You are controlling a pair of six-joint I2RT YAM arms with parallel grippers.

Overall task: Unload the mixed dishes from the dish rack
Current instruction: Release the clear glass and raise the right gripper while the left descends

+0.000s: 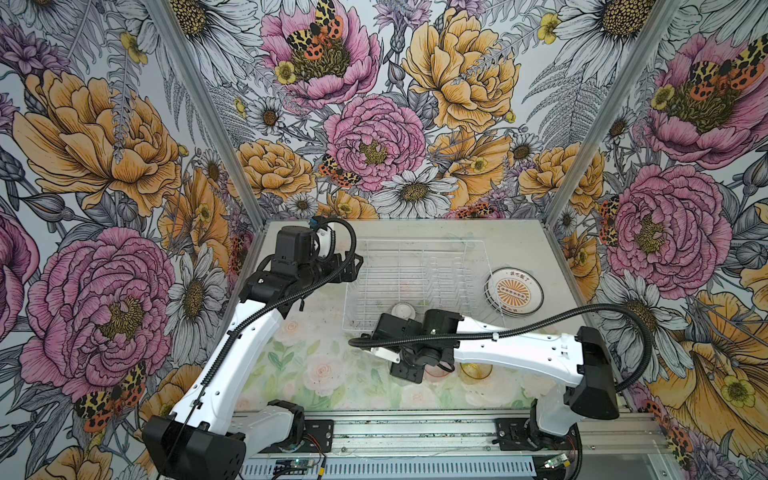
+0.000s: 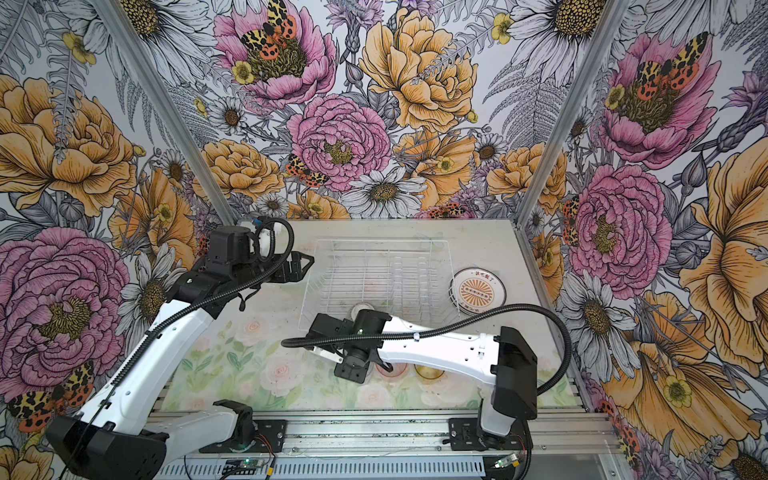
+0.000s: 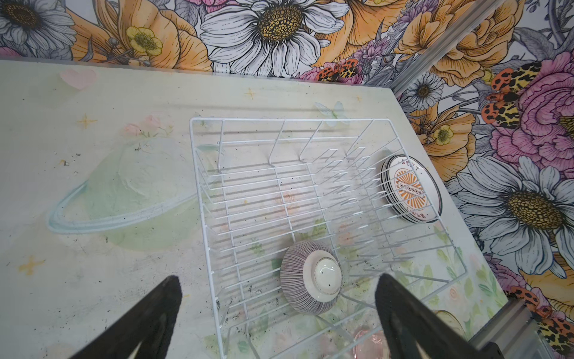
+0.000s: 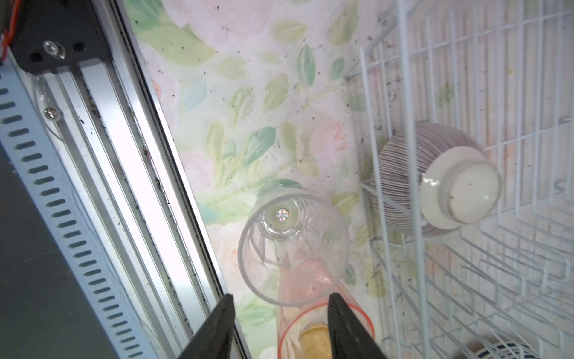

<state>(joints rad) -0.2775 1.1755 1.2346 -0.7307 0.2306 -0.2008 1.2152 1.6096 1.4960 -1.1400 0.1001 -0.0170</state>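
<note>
Right wrist: right gripper (image 4: 281,300) jaws apart, clear tumbler (image 4: 293,248) standing just beyond tips.

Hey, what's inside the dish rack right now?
Only the striped bowl, upside down on the dish rack floor. The plate slots stand empty. Under the bowl is hidden, and the right arm covers the rack's near edge in both top views.

Floral wallpaper (image 1: 374,141) on walls; pastel flower-print tabletop (image 1: 316,365); aluminium rail (image 1: 415,428) at front.
</note>
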